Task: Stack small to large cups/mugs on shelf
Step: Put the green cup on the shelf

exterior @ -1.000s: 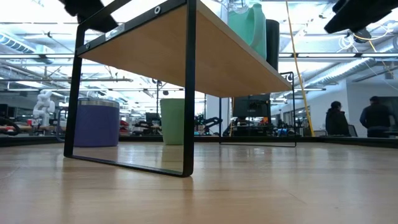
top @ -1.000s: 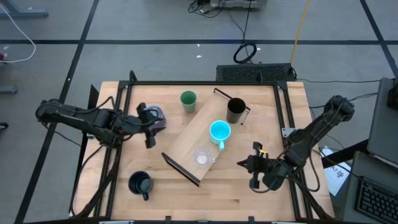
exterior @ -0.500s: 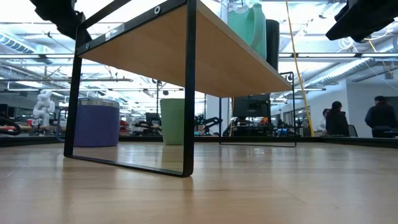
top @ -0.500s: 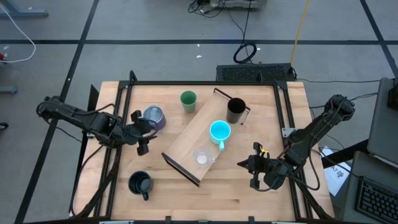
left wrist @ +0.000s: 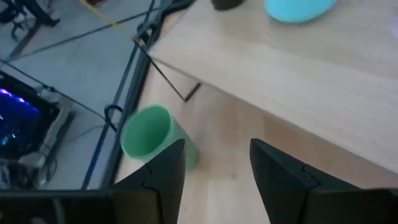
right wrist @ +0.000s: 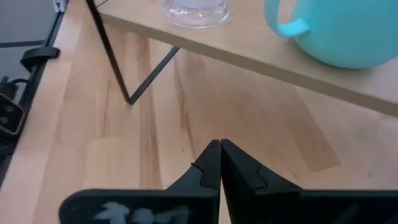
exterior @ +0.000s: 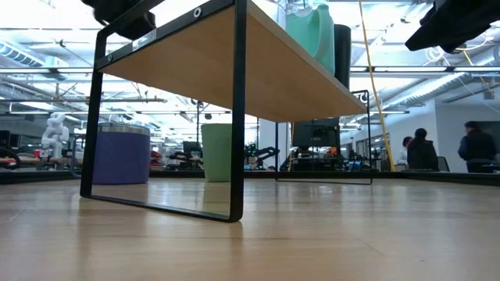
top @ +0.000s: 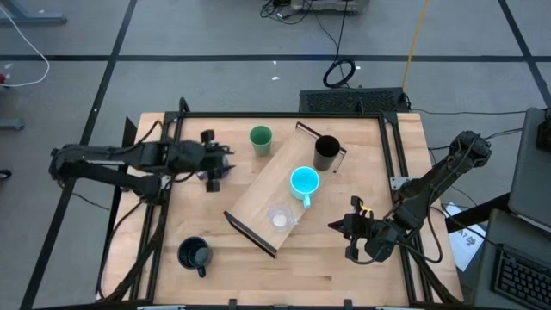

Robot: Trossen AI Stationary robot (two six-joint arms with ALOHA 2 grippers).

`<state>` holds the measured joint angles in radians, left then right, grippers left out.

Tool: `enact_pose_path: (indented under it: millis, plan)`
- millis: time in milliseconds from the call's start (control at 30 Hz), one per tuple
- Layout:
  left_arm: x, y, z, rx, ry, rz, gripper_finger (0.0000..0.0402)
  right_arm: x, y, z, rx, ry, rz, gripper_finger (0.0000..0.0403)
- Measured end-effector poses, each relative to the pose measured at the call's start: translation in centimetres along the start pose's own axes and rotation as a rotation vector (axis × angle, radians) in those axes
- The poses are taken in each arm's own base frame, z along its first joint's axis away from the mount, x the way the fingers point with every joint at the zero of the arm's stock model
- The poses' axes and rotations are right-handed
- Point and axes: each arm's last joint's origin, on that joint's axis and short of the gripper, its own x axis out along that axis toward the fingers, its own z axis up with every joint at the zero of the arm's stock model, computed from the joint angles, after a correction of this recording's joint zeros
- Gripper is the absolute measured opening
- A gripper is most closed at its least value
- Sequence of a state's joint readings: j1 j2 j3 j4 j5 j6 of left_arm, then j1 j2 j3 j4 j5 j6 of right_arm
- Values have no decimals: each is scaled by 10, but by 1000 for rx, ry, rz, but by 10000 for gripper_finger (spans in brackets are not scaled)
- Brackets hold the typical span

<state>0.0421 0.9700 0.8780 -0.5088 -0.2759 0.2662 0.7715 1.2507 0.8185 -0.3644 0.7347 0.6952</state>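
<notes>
Light-wood bench (top: 344,250). Long light-wood shelf with black end brackets (top: 271,191) diagonal mid-bench. On shelf: tall black mug (top: 326,152) at far end, cyan handled mug (top: 304,182) mid-board, tiny clear cup (top: 279,218) at near end. Green cup (top: 260,139) on bench by far edge. Squat black handled mug (top: 195,255) near front-left corner. Purplish-grey shiny mug (exterior: 121,154) beyond shelf. Left gripper (top: 215,164) above bench just beside green cup, fingers (left wrist: 281,176) part open, empty. Right gripper (top: 350,231) near right edge, closed tight, empty.

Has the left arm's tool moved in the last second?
Yes. In the high view the left tool has swung toward the table's far edge, nearer the green cup.
</notes>
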Motion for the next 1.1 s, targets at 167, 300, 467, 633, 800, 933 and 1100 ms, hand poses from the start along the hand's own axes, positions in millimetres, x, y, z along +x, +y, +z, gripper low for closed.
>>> enact_pose_path:
  millis: [167, 300, 467, 633, 800, 933, 1100]
  plan:
    - [26, 25, -2, 35, 12, 5, 182, 0, -1, 0, -10, 1, -9, 0]
    - [45, 42, 0, 70, 15, -71, 182, 0, -1, 0, -5, 0, -8, 0]
    - [71, 61, 3, 101, 106, -124, 183, 0, -1, 0, -6, 0, -8, 0]
    - [95, 76, 6, 144, 212, -179, 203, 0, -1, 0, -10, 0, -8, 0]
    - [118, 83, 7, 208, 273, -187, 223, 0, 0, 0, -14, 0, -7, 0]
    - [138, 82, -1, 266, 342, -200, 227, 0, 0, 0, -31, -1, -6, 0]
    - [155, 79, -11, 297, 415, -202, 227, 0, 0, 0, -40, -1, -6, 0]
